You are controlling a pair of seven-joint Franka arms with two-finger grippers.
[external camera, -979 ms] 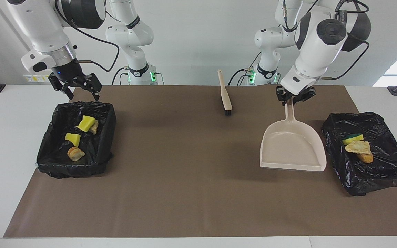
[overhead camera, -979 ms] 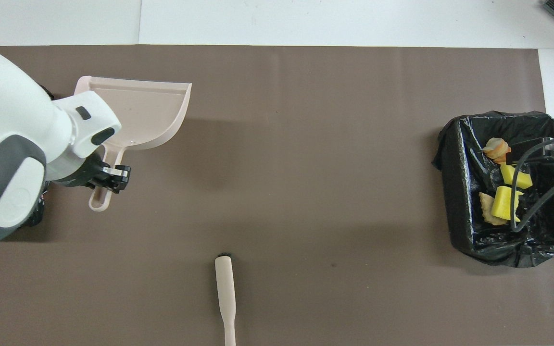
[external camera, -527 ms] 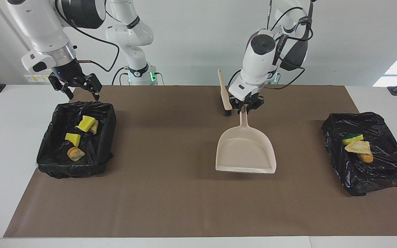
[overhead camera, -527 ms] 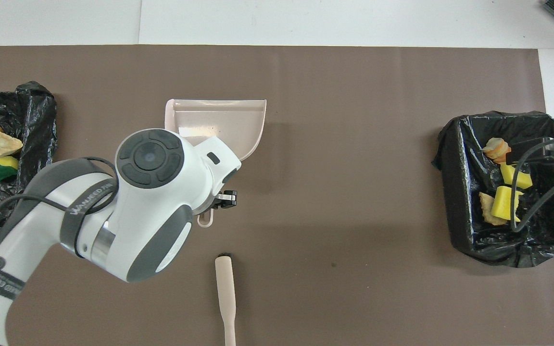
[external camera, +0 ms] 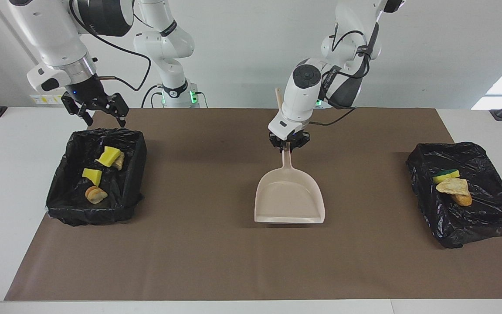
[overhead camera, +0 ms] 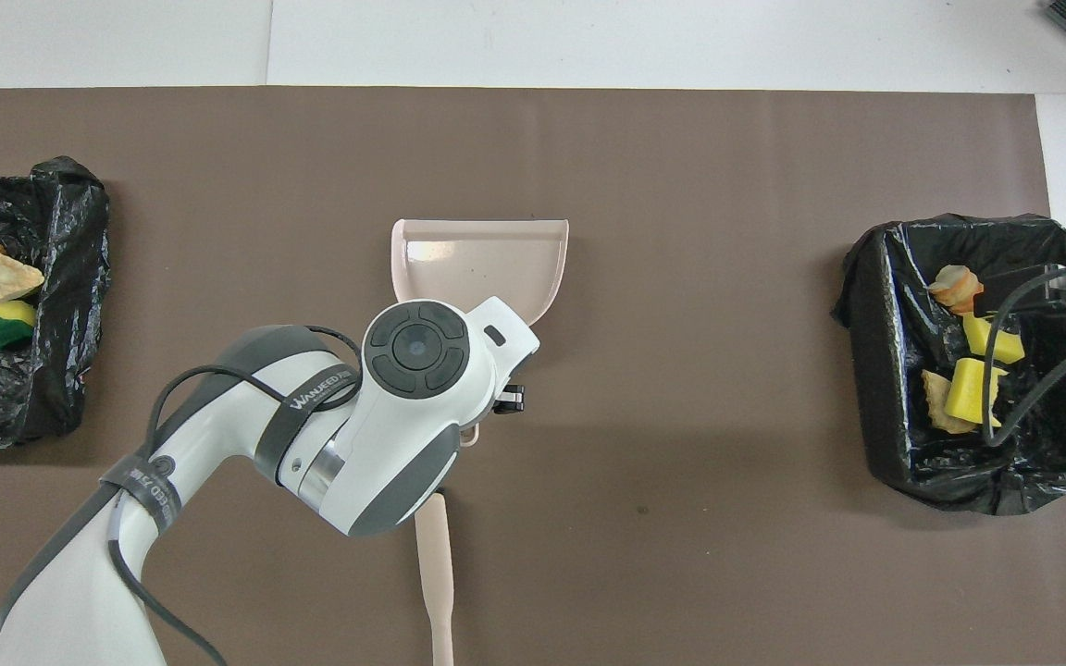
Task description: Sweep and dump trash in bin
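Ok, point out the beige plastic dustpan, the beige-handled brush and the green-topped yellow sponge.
beige plastic dustpan [external camera: 289, 198], facing view, pan floor.
beige-handled brush [overhead camera: 436, 573], overhead view, handle.
green-topped yellow sponge [external camera: 446, 175], facing view, top face.

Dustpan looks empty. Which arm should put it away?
Left, probably. The left end effector is shut on the handle of the dustpan mid-table, while the right end effector hangs open over the rim of its own end's bin.

Seven trash scraps [external camera: 92, 175], two bins [external camera: 127, 192], one dustpan [external camera: 289, 200], one brush [overhead camera: 435, 573]

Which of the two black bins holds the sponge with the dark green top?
The bin at the left arm's end; its sponge is green-topped, the other bin's are plain yellow.
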